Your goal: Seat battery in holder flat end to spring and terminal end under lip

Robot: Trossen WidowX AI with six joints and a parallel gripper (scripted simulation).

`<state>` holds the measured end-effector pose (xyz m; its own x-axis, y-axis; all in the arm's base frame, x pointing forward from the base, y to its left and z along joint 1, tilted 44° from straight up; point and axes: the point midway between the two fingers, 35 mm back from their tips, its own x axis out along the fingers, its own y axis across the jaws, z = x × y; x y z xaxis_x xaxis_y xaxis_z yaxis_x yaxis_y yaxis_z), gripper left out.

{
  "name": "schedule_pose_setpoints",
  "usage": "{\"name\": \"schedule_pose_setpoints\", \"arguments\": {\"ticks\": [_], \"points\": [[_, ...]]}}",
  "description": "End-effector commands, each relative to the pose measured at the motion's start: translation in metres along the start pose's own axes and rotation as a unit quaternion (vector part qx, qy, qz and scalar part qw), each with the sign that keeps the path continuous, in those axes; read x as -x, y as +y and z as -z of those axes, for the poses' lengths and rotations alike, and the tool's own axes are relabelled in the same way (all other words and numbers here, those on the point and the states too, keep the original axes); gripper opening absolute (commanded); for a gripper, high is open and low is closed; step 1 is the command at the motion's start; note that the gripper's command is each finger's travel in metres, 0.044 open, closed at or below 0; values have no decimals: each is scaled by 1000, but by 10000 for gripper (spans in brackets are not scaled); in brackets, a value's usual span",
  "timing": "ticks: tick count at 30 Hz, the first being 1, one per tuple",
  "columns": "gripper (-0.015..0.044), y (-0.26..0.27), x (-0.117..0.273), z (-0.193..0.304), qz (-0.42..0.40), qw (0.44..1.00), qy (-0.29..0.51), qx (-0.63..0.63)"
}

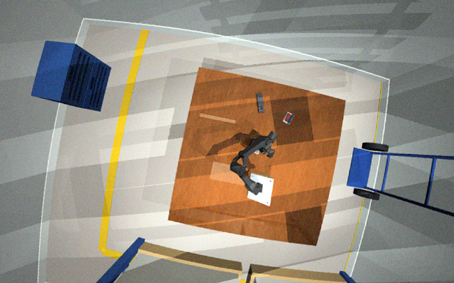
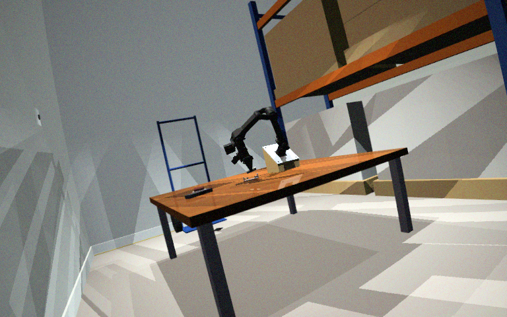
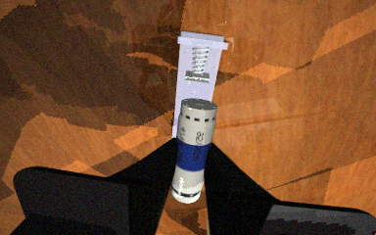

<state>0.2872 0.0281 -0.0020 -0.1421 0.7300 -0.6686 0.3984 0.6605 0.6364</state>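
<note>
The battery (image 3: 195, 129), white and grey with a blue band, is held between the fingertips of my gripper (image 3: 192, 146) (image 2: 251, 170), which is shut on it. In the wrist view its flat grey end points up the picture towards the spring (image 3: 201, 60). The pale holder (image 3: 195, 89) (image 2: 255, 177) lies on the table beyond and partly behind the battery, nearly in line with it. In the exterior view the fingertips are above the holder. The holder's near end and its lip are hidden by the battery and fingers.
A dark remote-like object (image 1: 259, 102) (image 2: 198, 193) and a small red, white and blue item (image 1: 288, 117) lie farther off on the wooden table (image 1: 204, 208) (image 2: 336, 164). The arm stands on a sloped block with a white top plate (image 1: 265, 197) (image 2: 270, 152).
</note>
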Motion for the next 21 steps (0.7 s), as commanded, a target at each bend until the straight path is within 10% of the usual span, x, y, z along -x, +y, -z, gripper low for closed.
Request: {"name": "schedule_pose_setpoints", "arguments": {"ticks": [1, 21], "points": [[64, 2, -10, 0, -1, 999, 32, 4], [64, 3, -17, -5, 4, 997, 82, 6]]}}
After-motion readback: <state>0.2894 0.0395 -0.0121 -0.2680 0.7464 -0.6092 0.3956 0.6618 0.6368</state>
